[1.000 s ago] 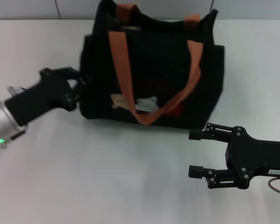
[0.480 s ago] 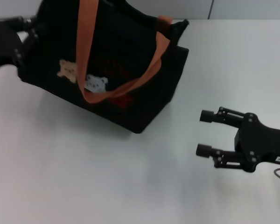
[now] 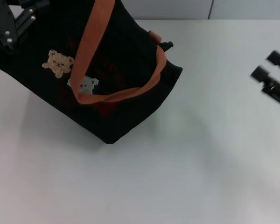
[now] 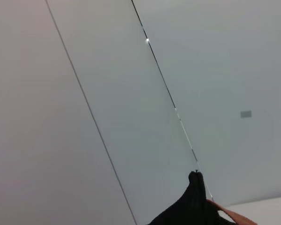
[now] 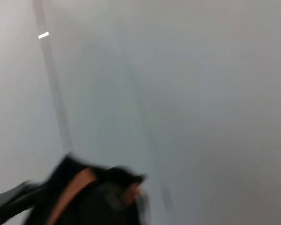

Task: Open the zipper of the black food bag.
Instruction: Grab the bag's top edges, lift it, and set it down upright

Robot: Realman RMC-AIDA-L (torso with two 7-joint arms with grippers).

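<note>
I'm seeing left gripper (image 3: 14, 23) touching boxy black fabric food bag (image 3: 116, 70), fingers' state unclear | right gripper (image 3: 270, 74) parted, well apart.

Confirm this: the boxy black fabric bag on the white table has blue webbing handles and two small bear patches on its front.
Not quite. The black fabric bag on the white table has orange-brown webbing handles, not blue, as the head view shows. The two bear patches are on its front.
</note>
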